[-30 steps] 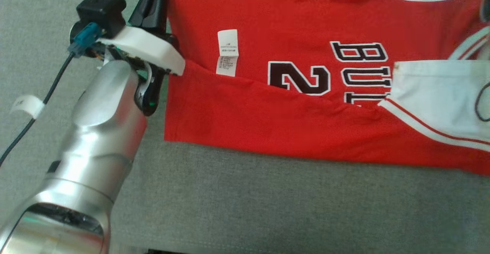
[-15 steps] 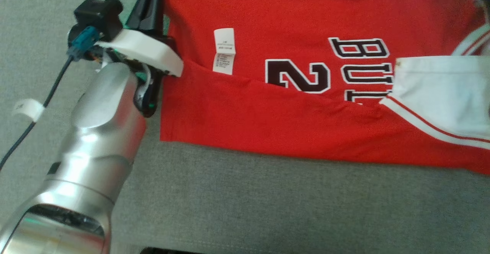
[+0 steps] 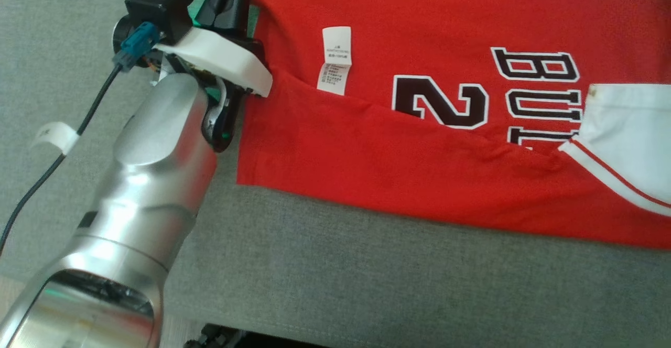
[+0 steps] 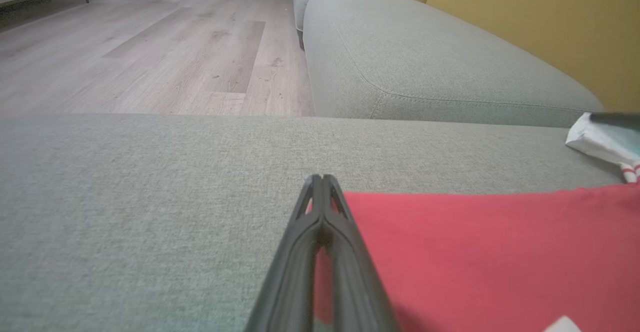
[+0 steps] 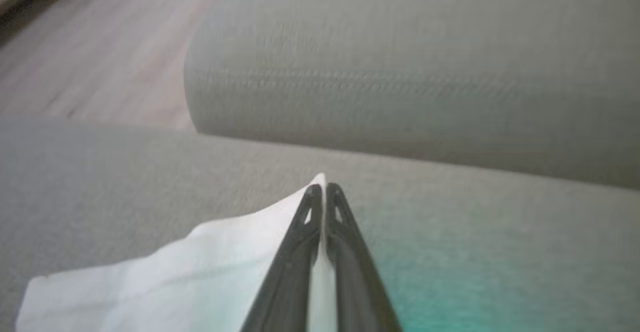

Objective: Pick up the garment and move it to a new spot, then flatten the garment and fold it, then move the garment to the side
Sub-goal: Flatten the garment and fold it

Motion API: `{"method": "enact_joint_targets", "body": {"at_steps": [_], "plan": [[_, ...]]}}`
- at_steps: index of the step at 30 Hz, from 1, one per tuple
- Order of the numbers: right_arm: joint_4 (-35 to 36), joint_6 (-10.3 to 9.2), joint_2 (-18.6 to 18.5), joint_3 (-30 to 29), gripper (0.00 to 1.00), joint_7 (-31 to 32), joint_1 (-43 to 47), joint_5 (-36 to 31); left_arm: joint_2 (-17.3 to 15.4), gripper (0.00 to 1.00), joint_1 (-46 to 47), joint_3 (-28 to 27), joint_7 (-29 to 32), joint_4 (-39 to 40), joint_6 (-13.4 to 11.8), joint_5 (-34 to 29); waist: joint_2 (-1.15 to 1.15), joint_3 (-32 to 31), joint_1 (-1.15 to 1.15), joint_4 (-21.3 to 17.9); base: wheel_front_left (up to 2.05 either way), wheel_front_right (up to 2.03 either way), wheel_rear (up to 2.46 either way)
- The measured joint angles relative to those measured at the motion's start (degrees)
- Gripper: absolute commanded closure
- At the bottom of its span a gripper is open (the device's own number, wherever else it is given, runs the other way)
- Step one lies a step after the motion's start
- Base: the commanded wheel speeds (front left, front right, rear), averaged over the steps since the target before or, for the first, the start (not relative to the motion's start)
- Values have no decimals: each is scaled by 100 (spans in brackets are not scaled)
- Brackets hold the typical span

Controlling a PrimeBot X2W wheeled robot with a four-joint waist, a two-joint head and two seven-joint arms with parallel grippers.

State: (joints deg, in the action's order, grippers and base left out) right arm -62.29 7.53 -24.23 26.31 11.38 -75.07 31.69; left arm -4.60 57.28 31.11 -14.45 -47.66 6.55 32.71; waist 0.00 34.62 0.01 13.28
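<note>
1. In the head view, the silver left forearm [image 3: 152, 180] is nearest. A blue plug [image 3: 137, 44] sits on its wrist. The wrist hides part of the red jersey's left edge.
2. The jersey lies flat on the grey sofa [image 3: 367, 285]. Its near side is folded over and covers the bottom of the black "2" and the letters. The picture's edges cut off the jersey at the top and right.
3. A white label [image 3: 335, 60] lies on the red cloth.
4. The left wrist view shows the left gripper [image 4: 322, 179] squeezed tight on the jersey's red edge.
5. The right wrist view is blurry. The right gripper [image 5: 324, 188] pinches a white part of the jersey, with its jaws almost touching.
6. Far off, the left wrist view shows a wood floor [image 4: 150, 47] and a yellow wall [image 4: 525, 17].
</note>
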Motion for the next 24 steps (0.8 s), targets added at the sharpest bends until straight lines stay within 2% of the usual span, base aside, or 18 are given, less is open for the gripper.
{"method": "enact_joint_targets", "body": {"at_steps": [3, 7, 11, 15, 17, 18, 24], "plan": [[-30, 0, -53, -211, 100, -954, -97, -205, -20, 100, -1, -35, 0, -18, -1, 0, 0, -41, 0, -72, 0, 0, 0], [43, 0, 79, -333, 100, -1612, -146, -67, -93, 100, -25, -187, 0, -13, -23, -1, 0, -175, 0, -214, 0, 0, 0], [555, 0, 222, -309, 100, -2063, 255, 423, -255, 100, -280, -434, -9, 187, -177, -111, 0, -348, -2, -429, 0, 0, 0], [1261, 0, 157, -88, 100, -2320, 1238, 948, -426, 100, -933, -867, -9, 671, -443, -405, 0, -546, -1, -700, 0, 0, 0], [1653, 0, 122, -38, 100, -2398, 1876, 1254, -445, 100, -1332, -1069, -9, 981, -526, -601, 0, -679, -2, -820, 0, 0, 0], [2061, 0, 65, -37, 100, -2460, 2482, 1528, -455, 100, -1752, -1292, -9, 1293, -563, -829, 0, -804, -2, -940, 0, 0, 0], [2909, 0, 53, -142, 100, -2539, 4117, 2153, -309, 100, -3074, -1981, -9, 1866, -622, -1311, 0, -1181, -1, -1247, 0, 0, 0]]}}
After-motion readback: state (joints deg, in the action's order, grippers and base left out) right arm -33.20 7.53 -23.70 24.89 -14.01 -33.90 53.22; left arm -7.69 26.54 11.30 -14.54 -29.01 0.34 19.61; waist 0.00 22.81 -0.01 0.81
